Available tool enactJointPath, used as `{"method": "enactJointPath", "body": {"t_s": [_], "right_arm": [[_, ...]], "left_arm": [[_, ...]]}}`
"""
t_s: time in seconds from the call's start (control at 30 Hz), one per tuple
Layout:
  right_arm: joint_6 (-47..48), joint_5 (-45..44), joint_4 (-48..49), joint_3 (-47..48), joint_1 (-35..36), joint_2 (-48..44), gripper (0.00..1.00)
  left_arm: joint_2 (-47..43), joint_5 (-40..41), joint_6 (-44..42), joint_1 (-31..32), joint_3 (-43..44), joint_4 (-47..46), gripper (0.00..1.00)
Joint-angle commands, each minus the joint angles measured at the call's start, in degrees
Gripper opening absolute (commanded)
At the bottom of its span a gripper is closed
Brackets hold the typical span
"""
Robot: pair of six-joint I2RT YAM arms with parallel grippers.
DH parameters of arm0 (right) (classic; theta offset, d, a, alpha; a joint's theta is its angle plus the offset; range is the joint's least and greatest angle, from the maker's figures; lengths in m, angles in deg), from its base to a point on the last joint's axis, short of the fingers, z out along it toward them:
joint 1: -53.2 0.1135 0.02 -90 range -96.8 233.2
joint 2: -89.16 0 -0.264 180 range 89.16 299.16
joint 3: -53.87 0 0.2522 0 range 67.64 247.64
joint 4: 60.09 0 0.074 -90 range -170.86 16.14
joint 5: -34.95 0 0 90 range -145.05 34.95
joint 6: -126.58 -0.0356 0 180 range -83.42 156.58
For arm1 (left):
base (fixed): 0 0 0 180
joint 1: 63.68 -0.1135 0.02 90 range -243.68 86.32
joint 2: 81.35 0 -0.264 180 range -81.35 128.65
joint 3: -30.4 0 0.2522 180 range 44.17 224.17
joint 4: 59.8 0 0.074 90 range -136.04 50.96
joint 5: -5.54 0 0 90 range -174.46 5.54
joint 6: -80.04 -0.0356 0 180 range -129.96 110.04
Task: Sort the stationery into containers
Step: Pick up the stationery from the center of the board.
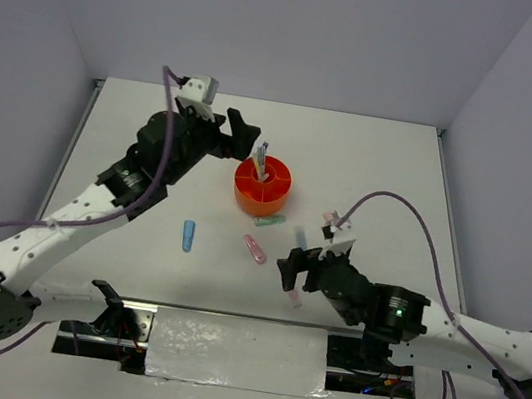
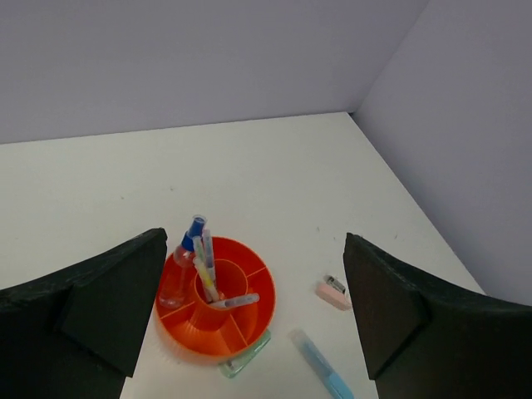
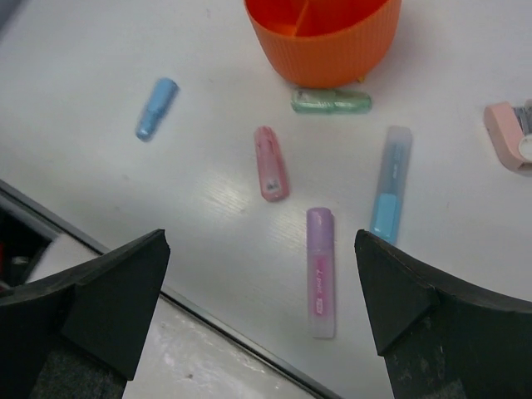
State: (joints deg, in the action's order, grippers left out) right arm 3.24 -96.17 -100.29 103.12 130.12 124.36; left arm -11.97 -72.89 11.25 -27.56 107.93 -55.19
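Beneath the left tool point(image 2: 253, 303), jaws wide and empty, the orange organiser point(image 2: 249, 328) holds a few pens point(image 2: 202, 262). Below the right tool point(image 3: 260, 303), equally wide, a pink marker point(image 3: 270, 164) and purple marker point(image 3: 320, 283) lie on the surface point(image 3: 191, 216), perhaps an eraser point(image 3: 505, 133) rightward.

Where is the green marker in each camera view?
Top external: green marker at centre, just below the orange organiser.
Left wrist: bottom centre, at the organiser's near side.
Right wrist: upper centre, below the organiser's wall.
Shared landmark: the orange organiser.
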Motion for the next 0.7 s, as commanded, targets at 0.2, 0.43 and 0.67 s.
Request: {"method": "enactJointPath", "body": {"t_s": [0.2, 0.43, 0.67], "right_arm": [[5.82, 20.3, 7.1, 6.95, -14.35, 27.27, 0.95], [13.74, 24.51, 11.58, 13.2, -14.35, 44.24, 0.9], [19.27, 25.13, 15.71, 17.95, -16.01, 56.63, 0.86]], "left_arm": [[-19.33, 12.32, 11.84, 0.09, 3.05, 47.45, 0.99], [-36.67, 8.99, 3.39, 0.0, -10.58, 45.63, 0.99], [-42.14, 5.13, 4.36, -0.17, -16.39, 42.11, 0.99]]}}
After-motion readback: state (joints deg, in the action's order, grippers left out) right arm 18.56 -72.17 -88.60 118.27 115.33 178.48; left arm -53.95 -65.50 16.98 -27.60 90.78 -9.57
